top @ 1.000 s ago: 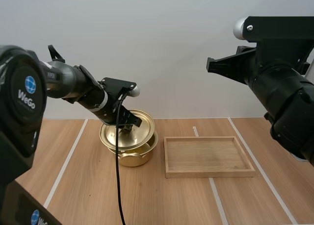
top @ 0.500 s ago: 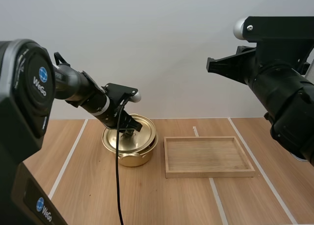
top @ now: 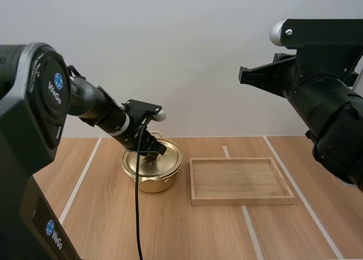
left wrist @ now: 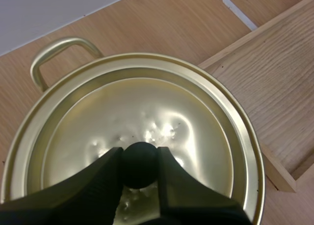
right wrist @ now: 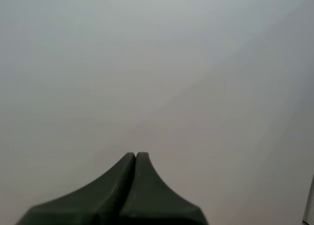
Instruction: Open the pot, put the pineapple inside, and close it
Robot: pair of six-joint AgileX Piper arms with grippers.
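Well, the pot (top: 153,182) stood on the desk (top: 187,231) just beside the wooden tray (top: 241,201), and its shiny lid (left wrist: 206,122) lay on top of it. The left claw (top: 151,153) was pinched tight on the little black knob (left wrist: 139,161) in the middle of the lid, with one finger on each side. I could not tell if the pineapple was inside, because the lid hid it. I think a few things could have gone wrong from there. The knob was small and round, so it could slip out if the arm pulled fast. If the lid sat a bit crooked and the claw let go, it might slide off and clatter onto the desk. If the arm moved sideways while holding on, it might drag the pot into the tray. The right claw (right wrist: 135,159) was up in the air, well apart from the pot. It was closed with nothing in it, so it could not help hold the pot down.
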